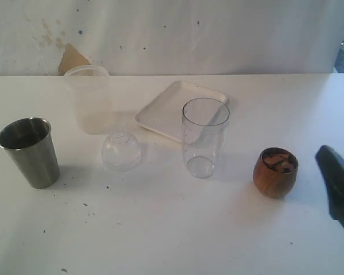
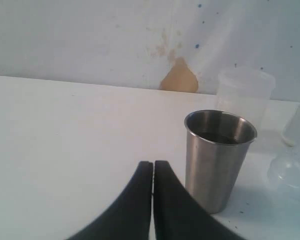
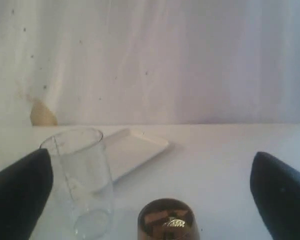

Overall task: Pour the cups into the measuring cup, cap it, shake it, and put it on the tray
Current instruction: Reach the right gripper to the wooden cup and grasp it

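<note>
**Desk:** Where's the measuring cup?

**Operator:** I see the tall clear straight-sided plastic tumbler [image 1: 205,137] upright at centre frame of the exterior view, on the white table [image 1: 160,235]. The flat white square tray with a low rim [image 1: 160,112] lies just behind it, toward upper centre. I can't tell whether they touch.

**Desk:** And the rest?

**Operator:** The small round brown wooden cup [image 1: 275,173] stands right of centre with brown pieces inside. The tapered grey steel tumbler [image 1: 30,152] is at far left. The small clear plastic dome cap [image 1: 121,150] rests neck up, left of the measuring cup. A frosted whitish tub [image 1: 89,100] stands behind it, upper left.

**Desk:** Jaws?

**Operator:** My right gripper [image 3: 151,165] is spread wide and holds nothing. On its wrist camera the wooden cup sits between the fingers, clear of both. My left gripper [image 2: 153,167] has its jaws pressed together with nothing between them, and the steel tumbler is just beside them.
</note>
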`<state>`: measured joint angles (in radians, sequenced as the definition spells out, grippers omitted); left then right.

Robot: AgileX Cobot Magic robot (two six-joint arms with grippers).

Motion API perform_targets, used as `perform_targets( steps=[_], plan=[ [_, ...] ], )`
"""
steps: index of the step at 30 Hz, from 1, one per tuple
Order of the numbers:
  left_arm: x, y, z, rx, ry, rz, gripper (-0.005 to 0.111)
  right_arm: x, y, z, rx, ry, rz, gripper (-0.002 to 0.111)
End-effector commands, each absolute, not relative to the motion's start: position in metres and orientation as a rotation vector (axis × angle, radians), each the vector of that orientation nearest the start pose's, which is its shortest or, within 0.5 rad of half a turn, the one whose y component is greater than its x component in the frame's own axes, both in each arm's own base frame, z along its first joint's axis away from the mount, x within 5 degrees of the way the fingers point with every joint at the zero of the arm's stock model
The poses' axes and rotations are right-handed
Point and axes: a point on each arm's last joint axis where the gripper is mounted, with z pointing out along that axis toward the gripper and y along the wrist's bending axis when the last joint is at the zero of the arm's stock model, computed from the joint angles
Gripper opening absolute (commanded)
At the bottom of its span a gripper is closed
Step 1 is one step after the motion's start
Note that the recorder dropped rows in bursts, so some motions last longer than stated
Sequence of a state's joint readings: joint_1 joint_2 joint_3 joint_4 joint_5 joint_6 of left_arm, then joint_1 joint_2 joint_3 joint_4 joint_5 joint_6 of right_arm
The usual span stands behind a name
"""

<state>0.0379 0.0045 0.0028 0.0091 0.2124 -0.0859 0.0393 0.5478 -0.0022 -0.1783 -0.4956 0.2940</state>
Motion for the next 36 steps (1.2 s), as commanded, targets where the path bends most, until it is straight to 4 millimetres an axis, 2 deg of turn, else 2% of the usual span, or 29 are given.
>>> perform_targets(
  steps=[1, 10, 19, 36],
  plan=[
    [0.056, 0.002, 0.195, -0.098, 1.682, -0.035, 0.001, 0.13, 0.02, 0.196, -0.116, 1.639, 0.206, 0.103],
    [0.056, 0.002, 0.195, -0.098, 1.682, -0.035, 0.001, 0.166, 0.025, 0.151, -0.247, 1.83, 0.157, 0.103],
    [0.056, 0.002, 0.195, -0.098, 1.682, -0.035, 0.001, 0.206, 0.022, 0.118, -0.217, 1.916, 0.117, 0.103],
    [0.056, 0.002, 0.195, -0.098, 1.682, -0.035, 0.001, 0.256, 0.025, 0.076, -0.227, 1.934, 0.131, 0.103]
  ],
)
